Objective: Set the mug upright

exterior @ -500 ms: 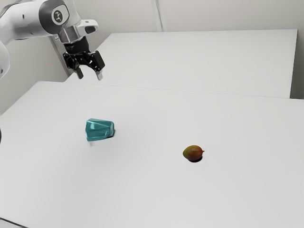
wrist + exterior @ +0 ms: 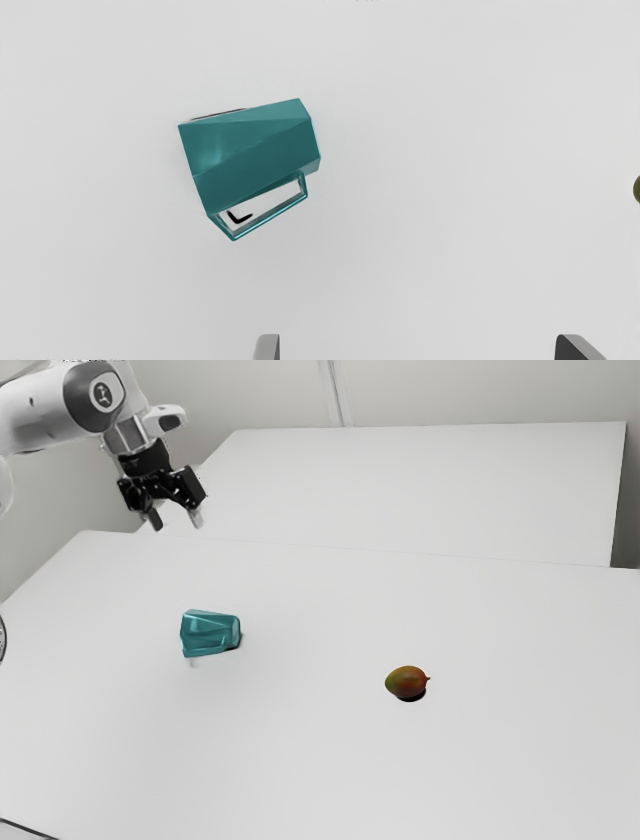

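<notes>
One teal mug (image 2: 210,633), one mango (image 2: 407,681), one white table (image 2: 300,760), one black gripper (image 2: 177,523). Mug on its side on table, not upright. Gripper open, its two fingers wide apart, nothing between them, up in the air. Mug is well below the gripper, not touching; exterior view puts it slightly to that view's right of the fingertips. Wrist view: one handle (image 2: 270,218), on the mug's side toward the fingertips. Mango well apart from mug.
</notes>
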Controlling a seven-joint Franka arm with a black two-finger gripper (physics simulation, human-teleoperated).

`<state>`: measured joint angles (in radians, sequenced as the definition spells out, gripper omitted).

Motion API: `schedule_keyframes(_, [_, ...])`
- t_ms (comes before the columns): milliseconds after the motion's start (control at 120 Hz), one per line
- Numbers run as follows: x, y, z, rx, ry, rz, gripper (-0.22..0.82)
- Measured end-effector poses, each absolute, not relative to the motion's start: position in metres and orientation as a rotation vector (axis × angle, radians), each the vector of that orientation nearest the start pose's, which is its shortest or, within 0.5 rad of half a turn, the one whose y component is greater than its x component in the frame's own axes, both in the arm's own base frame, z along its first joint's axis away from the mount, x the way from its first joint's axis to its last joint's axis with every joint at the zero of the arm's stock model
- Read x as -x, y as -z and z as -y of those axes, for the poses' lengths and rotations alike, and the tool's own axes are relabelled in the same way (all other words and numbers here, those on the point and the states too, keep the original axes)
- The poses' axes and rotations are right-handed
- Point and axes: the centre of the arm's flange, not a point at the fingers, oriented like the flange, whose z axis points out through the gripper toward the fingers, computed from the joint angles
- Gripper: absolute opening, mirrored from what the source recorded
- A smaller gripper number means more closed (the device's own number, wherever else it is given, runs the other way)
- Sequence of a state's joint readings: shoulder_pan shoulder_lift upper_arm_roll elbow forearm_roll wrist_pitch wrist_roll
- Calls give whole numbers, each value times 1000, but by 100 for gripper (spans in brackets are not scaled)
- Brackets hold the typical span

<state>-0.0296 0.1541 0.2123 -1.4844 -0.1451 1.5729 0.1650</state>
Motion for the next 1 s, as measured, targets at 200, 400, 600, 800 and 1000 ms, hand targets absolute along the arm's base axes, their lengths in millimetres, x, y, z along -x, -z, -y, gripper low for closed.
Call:
schedule_keyframes(200, [-602, -500, -198, 3515, -98, 309, 60])
schedule_keyframes(400, [-613, -416, -248, 3733, -28, 380, 60])
schedule_keyframes(600, [-591, -358, -263, 3875, 31, 442, 60])
schedule_keyframes(800, [-582, -321, -267, 3943, 134, 461, 60])
schedule_keyframes(1000, [-575, -291, -258, 4020, 240, 488, 60])
